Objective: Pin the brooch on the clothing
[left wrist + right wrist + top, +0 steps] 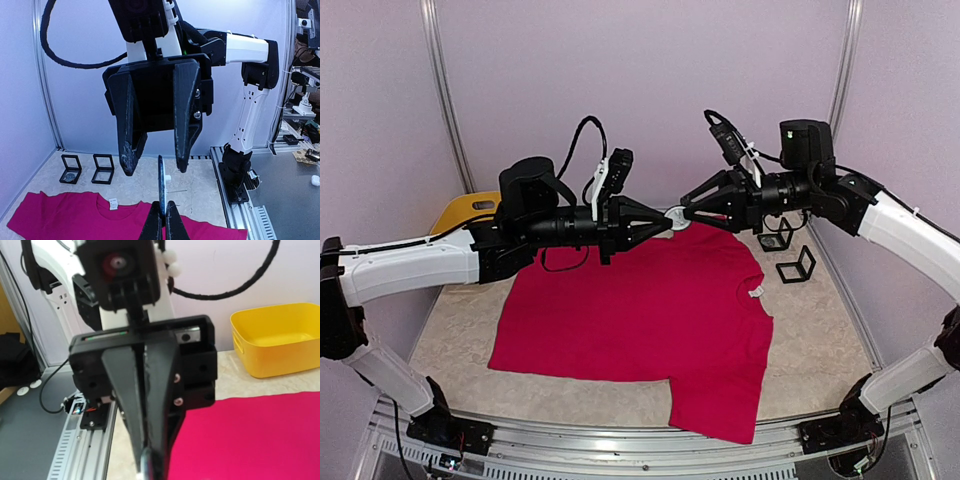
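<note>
Brooch [161,180] pinched by left gripper [161,209], seemingly straddled by right gripper [155,169].

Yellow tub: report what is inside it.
From the right wrist view, the yellow tub shows only bare yellow inner walls and some floor; its near wall hides the front strip of floor.

Bright, even light, soft shadows; left pincer [148,459] looms slightly blurred.

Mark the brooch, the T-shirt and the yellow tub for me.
brooch [161,180]: left wrist view, on its thin upright edge.
T-shirt [640,310]: top external view, on the chest fabric.
yellow tub [285,362]: right wrist view, on its near outer wall.
</note>
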### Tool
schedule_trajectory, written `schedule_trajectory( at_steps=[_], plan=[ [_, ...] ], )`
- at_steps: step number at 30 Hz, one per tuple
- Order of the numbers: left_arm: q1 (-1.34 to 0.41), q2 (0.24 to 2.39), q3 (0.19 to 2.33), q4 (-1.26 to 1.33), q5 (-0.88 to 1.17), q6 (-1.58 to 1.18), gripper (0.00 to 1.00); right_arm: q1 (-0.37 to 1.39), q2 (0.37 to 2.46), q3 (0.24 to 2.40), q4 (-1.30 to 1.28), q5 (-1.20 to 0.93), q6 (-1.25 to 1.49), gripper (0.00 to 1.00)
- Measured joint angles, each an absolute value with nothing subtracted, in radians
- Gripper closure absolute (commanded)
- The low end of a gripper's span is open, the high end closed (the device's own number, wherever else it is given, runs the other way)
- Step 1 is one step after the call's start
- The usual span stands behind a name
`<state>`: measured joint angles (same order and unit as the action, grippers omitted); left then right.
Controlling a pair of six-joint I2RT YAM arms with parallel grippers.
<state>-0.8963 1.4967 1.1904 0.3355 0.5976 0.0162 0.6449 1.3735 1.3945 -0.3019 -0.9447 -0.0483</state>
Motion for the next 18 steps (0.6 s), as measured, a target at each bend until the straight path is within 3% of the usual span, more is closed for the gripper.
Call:
schedule_trajectory(
  at_steps=[5,8,17,18],
  plan=[
    [-0.896,1.497,1.202,0.324,0.594,0.020,1.00,0.645,1.374,1.394,-0.304,-0.940,-0.048,0.75],
    [-0.897,1.496,1.202,0.324,0.594,0.020,1.00,0.645,1.375,1.394,-0.315,-0.934,-0.057,1.00],
    [-0.894,1.497,1.202,0.318,0.570,0.001,1.00,0.646,1.375,1.394,-0.327,-0.924,-0.065,1.00],
    [-0.894,1.497,1.202,0.317,0.566,-0.004,0.85,0.646,1.375,1.391,-0.324,-0.920,-0.065,1.00]
  ],
)
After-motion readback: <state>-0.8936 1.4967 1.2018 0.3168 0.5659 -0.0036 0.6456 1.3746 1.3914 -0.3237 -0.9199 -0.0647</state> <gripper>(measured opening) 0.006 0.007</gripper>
